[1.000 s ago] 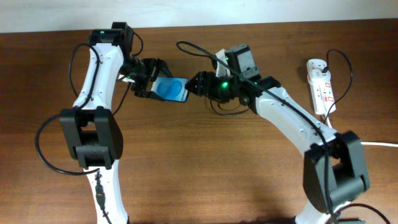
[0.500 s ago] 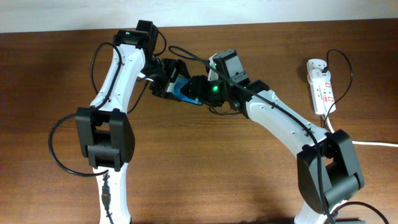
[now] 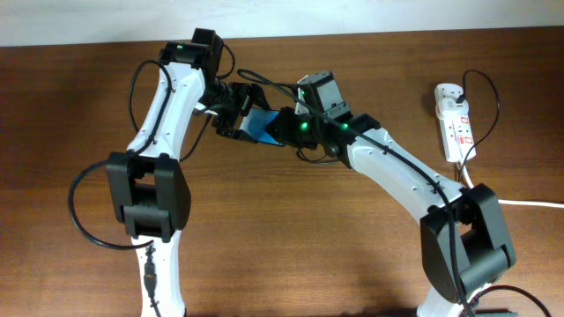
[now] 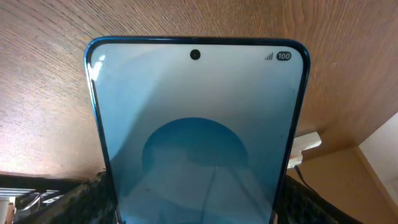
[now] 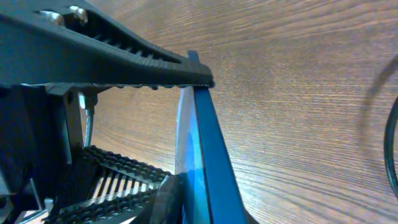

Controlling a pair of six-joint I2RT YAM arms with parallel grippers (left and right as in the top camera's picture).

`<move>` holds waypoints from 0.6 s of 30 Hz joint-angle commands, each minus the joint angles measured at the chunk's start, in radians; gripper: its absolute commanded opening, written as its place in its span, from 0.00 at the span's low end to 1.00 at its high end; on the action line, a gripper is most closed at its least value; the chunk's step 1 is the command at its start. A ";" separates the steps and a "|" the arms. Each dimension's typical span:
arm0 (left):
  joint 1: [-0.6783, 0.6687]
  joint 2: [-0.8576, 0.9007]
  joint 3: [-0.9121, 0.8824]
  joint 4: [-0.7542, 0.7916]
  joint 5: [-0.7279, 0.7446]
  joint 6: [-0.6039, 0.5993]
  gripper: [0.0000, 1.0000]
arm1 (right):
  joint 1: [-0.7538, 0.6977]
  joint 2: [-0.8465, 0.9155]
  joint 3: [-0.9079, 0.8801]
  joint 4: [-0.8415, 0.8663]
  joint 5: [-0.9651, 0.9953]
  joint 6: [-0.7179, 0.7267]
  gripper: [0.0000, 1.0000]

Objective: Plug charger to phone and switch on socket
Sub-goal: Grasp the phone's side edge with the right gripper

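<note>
The phone (image 3: 262,123), slim with a blue screen, hangs above the table between both arms. My left gripper (image 3: 242,113) is shut on it. In the left wrist view the phone (image 4: 196,124) fills the frame, with a dark finger (image 4: 84,199) at each lower side. My right gripper (image 3: 280,128) has shut on the phone's other end. In the right wrist view the phone (image 5: 205,143) stands edge-on, with one finger (image 5: 166,199) pressed against it. The white socket (image 3: 454,119) lies at the far right. The charger's thin black cable (image 3: 496,106) loops beside it; its plug tip is hidden.
The socket's thick white cord (image 3: 529,203) runs off the right edge. A pale wall strip borders the table's far edge. The left gripper's ridged black finger (image 5: 124,56) crosses the top of the right wrist view. The socket (image 4: 305,144) peeks past the phone.
The left arm carried the phone right. The right gripper barely moved, and its jaws closed from wide open.
</note>
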 commanded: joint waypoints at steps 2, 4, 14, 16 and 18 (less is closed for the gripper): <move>-0.002 0.000 0.024 -0.006 0.038 -0.006 0.11 | 0.006 0.003 0.015 0.011 0.010 -0.018 0.04; -0.002 0.000 0.024 -0.006 0.038 -0.006 0.29 | 0.005 0.003 0.015 0.011 0.010 -0.018 0.04; 0.001 0.000 0.024 -0.005 0.049 -0.006 0.89 | -0.060 0.001 0.015 0.011 -0.061 -0.018 0.04; 0.001 0.000 0.024 -0.005 0.049 -0.002 0.91 | -0.073 0.001 0.015 0.011 -0.080 -0.018 0.04; 0.001 0.000 0.024 -0.005 0.049 0.002 0.97 | -0.084 0.001 0.015 0.012 -0.101 -0.018 0.04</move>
